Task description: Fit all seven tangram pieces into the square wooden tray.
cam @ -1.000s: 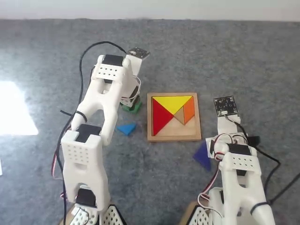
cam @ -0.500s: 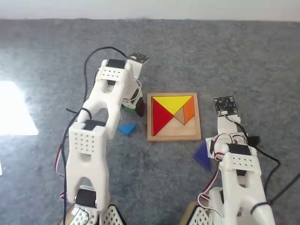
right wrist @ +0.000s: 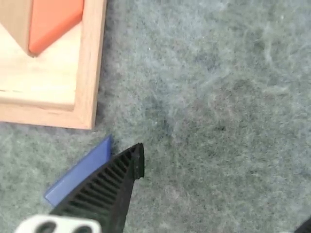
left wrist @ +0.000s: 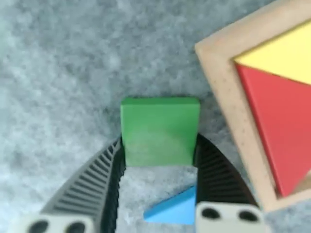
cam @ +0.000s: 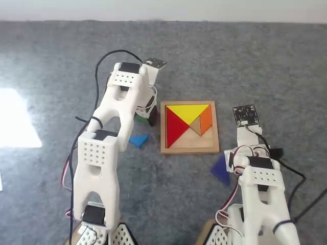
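Left gripper [left wrist: 159, 144] closed partway on the green square [left wrist: 159, 128], one finger against each opposite side, just beside the left rim of the square wooden tray [cam: 163, 127]; the tray's red triangle lies just inside that rim, and this gripper is much the nearer

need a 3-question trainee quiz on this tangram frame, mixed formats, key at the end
1. True or false: the red triangle lies inside the wooden tray.
2. Which piece sits between the fingers of the left gripper? A) green square B) orange piece C) yellow triangle
3. In one word: which gripper has the dark blue piece beside its finger?
Key: 1 true; 2 A; 3 the right gripper.
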{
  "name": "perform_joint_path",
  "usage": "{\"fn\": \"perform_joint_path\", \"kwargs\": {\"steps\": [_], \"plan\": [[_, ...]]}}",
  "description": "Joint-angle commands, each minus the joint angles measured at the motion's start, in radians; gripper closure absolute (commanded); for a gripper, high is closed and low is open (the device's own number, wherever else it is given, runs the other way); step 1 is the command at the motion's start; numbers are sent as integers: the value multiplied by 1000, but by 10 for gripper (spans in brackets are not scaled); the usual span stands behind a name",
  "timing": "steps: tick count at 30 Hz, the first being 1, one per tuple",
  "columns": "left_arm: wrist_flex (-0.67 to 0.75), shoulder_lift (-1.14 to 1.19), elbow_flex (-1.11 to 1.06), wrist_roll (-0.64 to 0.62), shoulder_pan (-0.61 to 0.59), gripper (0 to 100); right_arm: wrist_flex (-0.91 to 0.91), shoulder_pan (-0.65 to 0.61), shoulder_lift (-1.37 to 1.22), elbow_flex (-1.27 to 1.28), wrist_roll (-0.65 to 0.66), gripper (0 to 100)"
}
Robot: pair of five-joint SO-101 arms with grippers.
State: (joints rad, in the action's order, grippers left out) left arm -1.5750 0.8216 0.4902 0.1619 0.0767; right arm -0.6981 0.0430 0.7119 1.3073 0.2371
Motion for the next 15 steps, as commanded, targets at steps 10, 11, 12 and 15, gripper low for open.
{"fn": "perform_joint_path", "kwargs": {"steps": [10,11,12,15], "plan": [[-170,-376,-38,-46,97,963,16,-8,28,-5,12,479],[-167,-390,-73,-69,133,963,16,-8,28,-5,12,479],[-153,-405,-116,-86,178,964,16,-4,28,-5,12,479],[-69,-499,-311,-137,316,984,16,-1,28,-6,12,479]]}}
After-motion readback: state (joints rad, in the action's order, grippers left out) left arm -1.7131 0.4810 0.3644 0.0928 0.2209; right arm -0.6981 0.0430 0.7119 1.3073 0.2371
